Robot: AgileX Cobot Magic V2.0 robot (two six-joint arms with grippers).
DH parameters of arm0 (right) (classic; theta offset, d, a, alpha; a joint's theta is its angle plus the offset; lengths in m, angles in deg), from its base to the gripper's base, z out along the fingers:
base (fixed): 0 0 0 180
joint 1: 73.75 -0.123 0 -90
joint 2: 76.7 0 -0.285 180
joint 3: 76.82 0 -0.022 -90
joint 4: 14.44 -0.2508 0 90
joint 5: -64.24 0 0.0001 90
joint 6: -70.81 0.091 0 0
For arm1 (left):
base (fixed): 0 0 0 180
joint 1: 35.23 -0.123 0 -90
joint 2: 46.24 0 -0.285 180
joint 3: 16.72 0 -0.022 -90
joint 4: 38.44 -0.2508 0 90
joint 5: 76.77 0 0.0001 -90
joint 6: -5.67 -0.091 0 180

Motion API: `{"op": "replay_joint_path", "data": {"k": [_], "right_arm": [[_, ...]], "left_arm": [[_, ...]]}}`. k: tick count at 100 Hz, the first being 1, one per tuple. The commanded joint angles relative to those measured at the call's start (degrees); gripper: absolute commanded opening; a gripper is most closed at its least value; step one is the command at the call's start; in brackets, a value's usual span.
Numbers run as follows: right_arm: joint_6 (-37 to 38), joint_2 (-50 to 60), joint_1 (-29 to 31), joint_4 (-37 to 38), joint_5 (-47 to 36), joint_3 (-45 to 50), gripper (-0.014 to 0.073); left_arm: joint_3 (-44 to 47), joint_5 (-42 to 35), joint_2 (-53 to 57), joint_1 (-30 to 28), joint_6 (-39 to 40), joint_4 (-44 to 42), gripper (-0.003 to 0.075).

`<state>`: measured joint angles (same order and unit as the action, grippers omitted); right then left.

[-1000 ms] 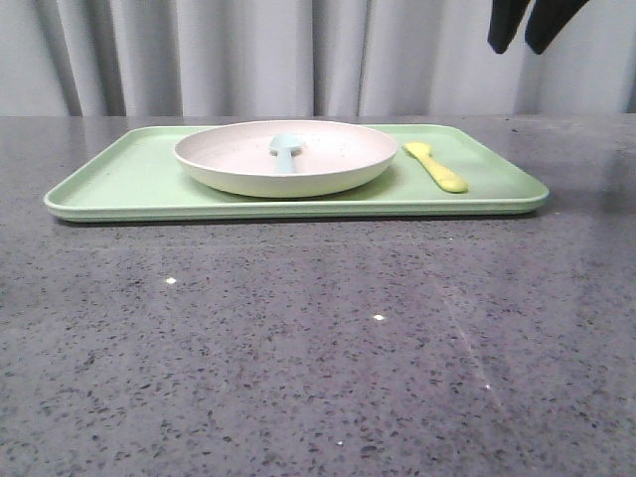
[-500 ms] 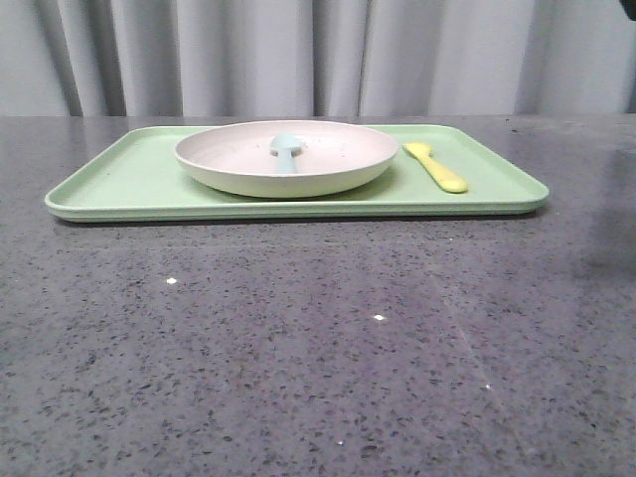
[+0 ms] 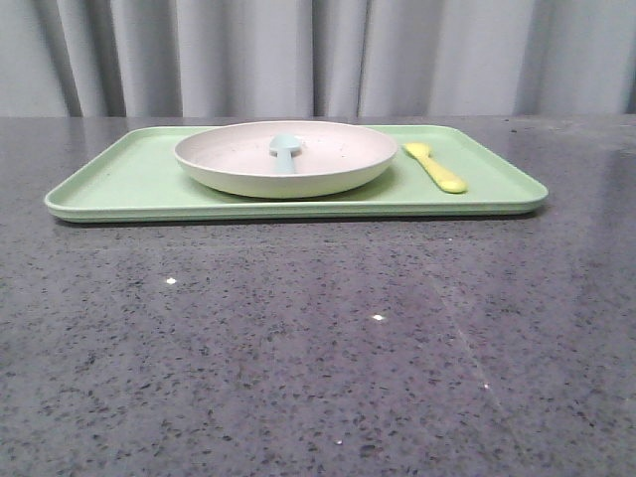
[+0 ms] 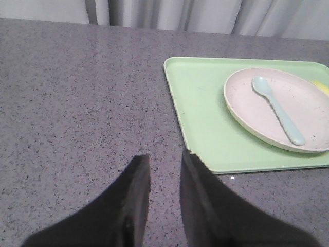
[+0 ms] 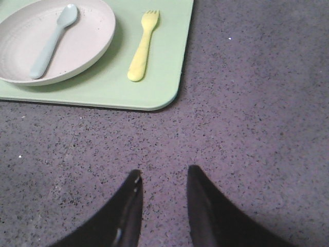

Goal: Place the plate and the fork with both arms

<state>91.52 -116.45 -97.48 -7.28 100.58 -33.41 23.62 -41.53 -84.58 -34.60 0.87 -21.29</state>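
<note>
1. Front view shows us the round, shallow cream-white plate (image 3: 286, 159) sitting on the flat rectangular light-green tray (image 3: 129, 184), near the tray's middle and reaching close to its far and near rims.
2. We see the small bright yellow plastic fork (image 3: 435, 166) lying flat on the tray just beside the plate, toward the tray's right edge, apart from the plate's rim.
3. A pale blue plastic spoon (image 3: 285, 151) lies inside the plate, its bowl toward the far side.
4. Our left gripper (image 4: 164, 167) hangs over the bare speckled grey stone tabletop (image 3: 318, 348) off the tray's left near corner; its dark fingers stand slightly apart and hold nothing.
5. Our right gripper (image 5: 163, 177) hangs over the tabletop off the tray's right near corner, fingers parted and empty.
6. We judge the plate stiff, smooth and fairly light for its width; its faint speckle suggests a matte composite. A pinch on the raised rim at the side looks the sensible hold, and tilting it would send the spoon sliding.
7. We judge the fork very light and rigid, likely to skid on the smooth tray. The thick rounded handle, taken across its width near mid-length, offers the best purchase.
8. Both already lie on the tray, so the placing looks done.
</note>
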Motion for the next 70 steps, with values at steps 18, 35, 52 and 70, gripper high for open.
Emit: {"op": "replay_joint_path", "data": {"k": [18,35,52,70], "right_arm": [[-0.71,10.53,0.05,1.39,-4.62,4.60,0.0241],[-0.71,13.57,0.05,2.15,-2.03,5.06,0.0014],[-0.71,13.62,0.05,4.37,-2.91,5.06,-0.0102],[-0.71,13.62,0.05,4.31,-3.38,5.06,-0.0102]], "left_arm": [[0.94,-4.25,0.74,0.02,0.07,0.84,0.0153],[2.37,-5.18,2.59,0.02,0.04,0.84,0.0078],[3.23,-5.42,4.05,0.02,-0.05,0.84,-0.0020],[3.23,-5.08,4.43,0.02,-0.05,0.84,-0.0020]]}}
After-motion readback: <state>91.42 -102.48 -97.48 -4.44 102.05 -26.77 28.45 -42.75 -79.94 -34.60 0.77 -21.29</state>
